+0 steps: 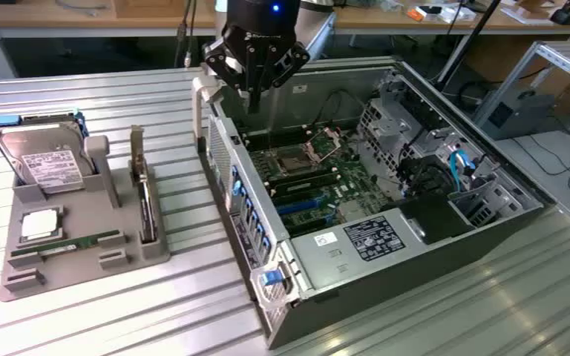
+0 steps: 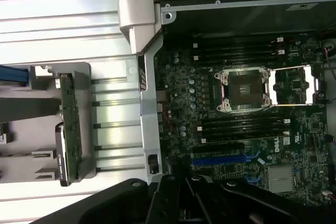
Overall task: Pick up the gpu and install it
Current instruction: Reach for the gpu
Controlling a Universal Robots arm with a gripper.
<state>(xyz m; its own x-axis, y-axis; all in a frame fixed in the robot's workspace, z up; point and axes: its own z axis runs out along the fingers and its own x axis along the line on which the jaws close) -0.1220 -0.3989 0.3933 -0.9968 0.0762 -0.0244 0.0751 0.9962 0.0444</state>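
Observation:
The gpu (image 1: 145,194) is a thin dark card standing on edge in a slot of the grey holder tray (image 1: 87,222), with its pale metal bracket at the far end. In the wrist view the gpu (image 2: 71,129) shows edge-on. My gripper (image 1: 253,102) hangs shut and empty above the far-left corner of the open computer case (image 1: 295,274), well apart from the card. The black fingers (image 2: 173,203) point down toward the motherboard (image 2: 236,119), whose blue slot (image 2: 220,158) is bare.
The tray also holds a silver hard drive (image 1: 42,159), a processor chip (image 1: 39,222) and a green memory stick (image 1: 67,243). Inside the case are the drive cages (image 1: 404,126), cables and a bare processor socket (image 2: 244,90). The table is ribbed metal.

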